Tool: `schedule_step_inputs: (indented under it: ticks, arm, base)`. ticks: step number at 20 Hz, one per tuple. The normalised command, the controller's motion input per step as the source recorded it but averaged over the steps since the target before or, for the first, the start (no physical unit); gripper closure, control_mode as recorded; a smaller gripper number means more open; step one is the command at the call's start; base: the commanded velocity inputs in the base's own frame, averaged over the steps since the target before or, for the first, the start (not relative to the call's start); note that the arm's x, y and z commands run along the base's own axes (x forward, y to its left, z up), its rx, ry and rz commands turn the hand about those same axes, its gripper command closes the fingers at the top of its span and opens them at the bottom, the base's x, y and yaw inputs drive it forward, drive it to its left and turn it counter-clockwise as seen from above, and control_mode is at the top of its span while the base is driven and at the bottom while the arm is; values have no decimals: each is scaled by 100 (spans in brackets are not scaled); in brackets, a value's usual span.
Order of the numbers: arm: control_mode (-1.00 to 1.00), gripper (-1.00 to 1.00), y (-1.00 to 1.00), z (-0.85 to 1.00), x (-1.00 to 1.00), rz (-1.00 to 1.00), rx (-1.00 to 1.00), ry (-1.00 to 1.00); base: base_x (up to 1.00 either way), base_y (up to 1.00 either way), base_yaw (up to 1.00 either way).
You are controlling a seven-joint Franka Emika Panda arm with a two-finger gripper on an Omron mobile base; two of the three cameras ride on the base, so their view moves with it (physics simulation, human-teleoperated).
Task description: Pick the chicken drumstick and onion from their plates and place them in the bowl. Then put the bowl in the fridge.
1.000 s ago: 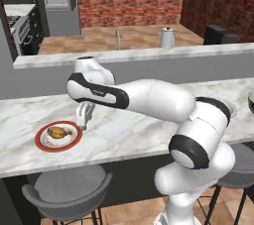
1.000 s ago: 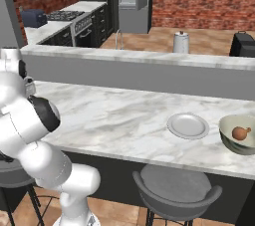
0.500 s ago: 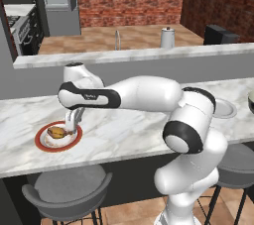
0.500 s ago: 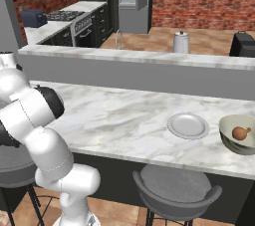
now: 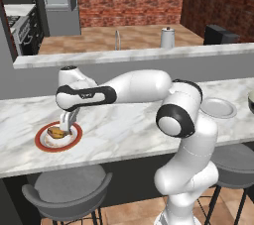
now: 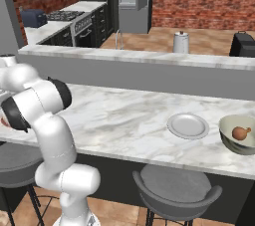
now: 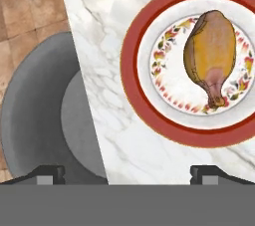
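- Marble, white with grey veins — the counter (image 5: 129,135) that carries every item, with grey stools (image 5: 67,192) tucked below its front edge.
- Red-rimmed plate (image 5: 58,137): lies near the counter's front edge at the left of the left base view; the hand view shows its patterned inner ring.
- Chicken drumstick (image 7: 209,56): golden-brown, lying on the plate's centre (thin end toward the bottom of the hand view).
- Gripper (image 5: 64,124): pointed down just above the plate and the drumstick, jaws spread wide and grasping nothing; in the hand view the two dark fingertips (image 7: 50,173) stand far apart, one over a stool seat, the other over the marble beside the plate's rim.
- Bowl (image 6: 239,134): pale, deep, at the counter's far right in the right base view — a small brown round item, apparently the onion (image 6: 241,133), sits inside it.
- Grey plate (image 6: 188,125): bare, just beside the bowl.
- Fridge (image 6: 133,0): silver-grey, across the kitchen, well apart from the counter.
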Motion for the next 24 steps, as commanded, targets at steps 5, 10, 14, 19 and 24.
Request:
schedule_step_inputs:
  ticks: [5,10,14,19,24]
  arm:
    - [-100,-100,27,-22,28,-1,-1,0]
    - [-100,-100,25,-21,28,-4,-4,0]
    - [-100,-100,16,-20,28,-6,-2,0]
    - [-100,-100,17,-18,24,-6,-5,0]
    - [-100,-100,11,-14,27,-5,-7,0]
  base:
    - [0,0,0]
    - [0,0,0]
    - [0,0,0]
    - [0,0,0]
    - [0,0,0]
